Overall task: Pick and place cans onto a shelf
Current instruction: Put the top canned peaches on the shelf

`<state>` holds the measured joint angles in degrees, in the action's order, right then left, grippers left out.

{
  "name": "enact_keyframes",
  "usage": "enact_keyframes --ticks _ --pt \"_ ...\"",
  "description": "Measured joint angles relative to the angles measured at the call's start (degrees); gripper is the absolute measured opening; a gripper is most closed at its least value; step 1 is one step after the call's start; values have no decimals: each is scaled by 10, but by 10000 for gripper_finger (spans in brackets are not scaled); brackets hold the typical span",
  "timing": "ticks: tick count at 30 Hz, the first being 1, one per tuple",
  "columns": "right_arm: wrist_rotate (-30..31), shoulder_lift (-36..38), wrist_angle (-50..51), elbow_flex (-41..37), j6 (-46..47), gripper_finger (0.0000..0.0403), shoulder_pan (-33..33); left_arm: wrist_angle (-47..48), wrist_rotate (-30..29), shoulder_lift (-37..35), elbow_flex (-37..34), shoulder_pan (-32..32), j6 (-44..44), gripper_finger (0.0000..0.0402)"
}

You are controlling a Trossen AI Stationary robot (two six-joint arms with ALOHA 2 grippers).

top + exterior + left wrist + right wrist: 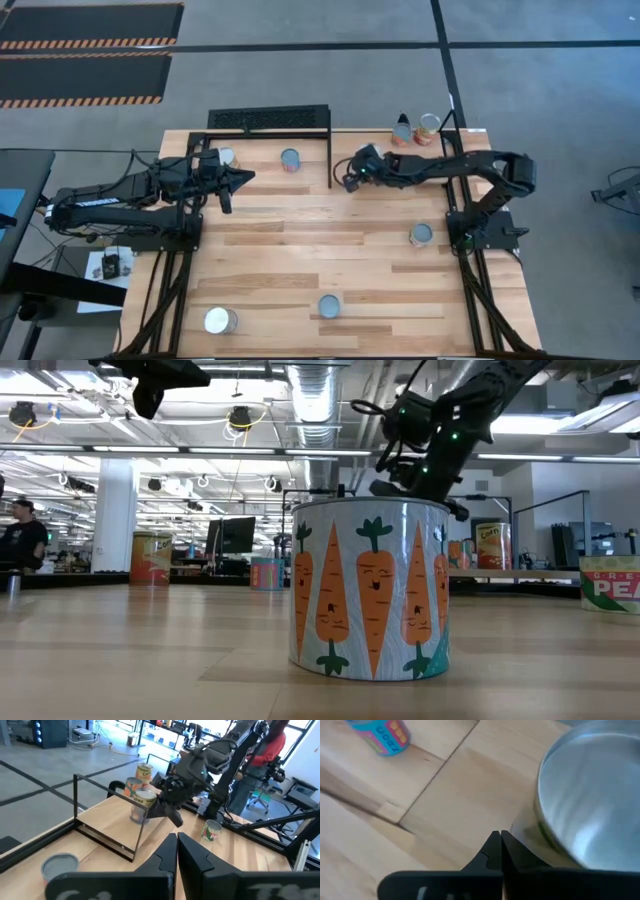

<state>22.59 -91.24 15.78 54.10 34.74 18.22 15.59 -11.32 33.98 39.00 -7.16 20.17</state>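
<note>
The shelf [262, 168], a wooden ledge in a black frame, stands at the table's far right with cans on it. My right gripper [498, 840] is shut and slants down over the shelf. Its tips are beside a silver-topped can [590, 795], which the gripper mostly hides in the high view. My left gripper [248, 177] is shut, holds nothing, and hovers level to the left of the shelf. Other cans stand at the far right [402, 132], [430, 125], at the right [421, 234] and near the front edge [330, 305], [220, 320]. My right gripper's shut fingertips [492, 845] stand close beside the upper side wall [527, 832] of the silver-topped can, coming at it slanting from above. I cannot tell whether they touch it. The can stands upright on the shelf.
The carrot-printed can [370, 590] fills the front of the low view. A black perforated grate [268, 119] sits to the left of the shelf. A person in red [267, 750] stands beyond the table's right side. Bare wood lies across the table's middle [300, 240].
</note>
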Motion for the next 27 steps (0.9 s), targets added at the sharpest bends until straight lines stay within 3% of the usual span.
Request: enact_keyframes --ticks 27 --pt "-79 1 -78 0 -194 6 161 5 -33 2 0 0 -3 0"
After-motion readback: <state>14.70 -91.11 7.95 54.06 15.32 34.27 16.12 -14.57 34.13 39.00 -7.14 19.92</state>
